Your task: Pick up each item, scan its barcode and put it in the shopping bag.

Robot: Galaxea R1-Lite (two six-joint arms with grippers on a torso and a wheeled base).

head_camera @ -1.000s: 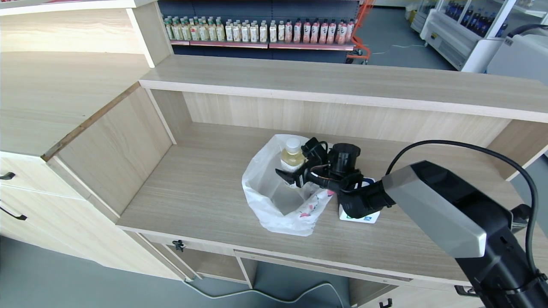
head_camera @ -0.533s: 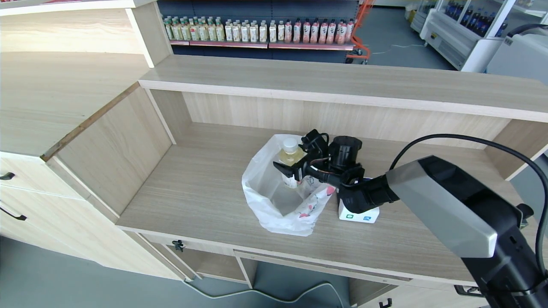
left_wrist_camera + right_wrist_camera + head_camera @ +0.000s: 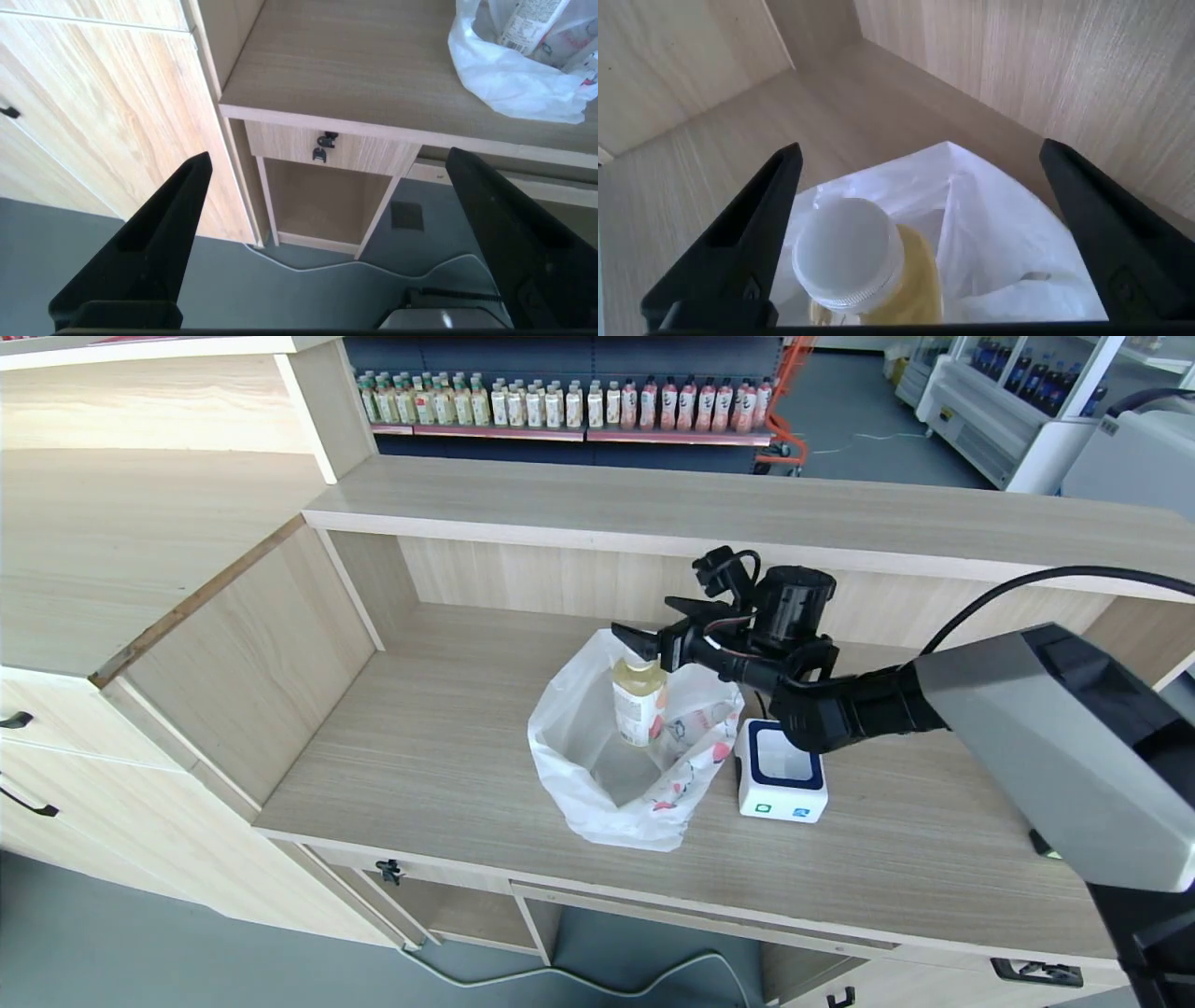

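Right gripper (image 3: pixel 644 619): I see it hanging just above the bottle, its two fingers spread wide and holding nothing.
Bottle (image 3: pixel 639 702): it stands upright inside the shopping bag, white cap up, with a pale yellow drink inside. In my right wrist view the cap (image 3: pixel 845 252) sits between the fingers, with a gap on either side.
Shopping bag (image 3: pixel 569 747): white plastic with its mouth open, resting on the wooden counter (image 3: pixel 439 747).
Scanner (image 3: pixel 782 784): a small white box with a dark blue top, just beside the bag on my right.
Left gripper (image 3: pixel 329 157): it is raised, in front of the counter's edge, fingers wide apart and empty. Its camera faces a drawer (image 3: pixel 280 145) with a key in the lock.
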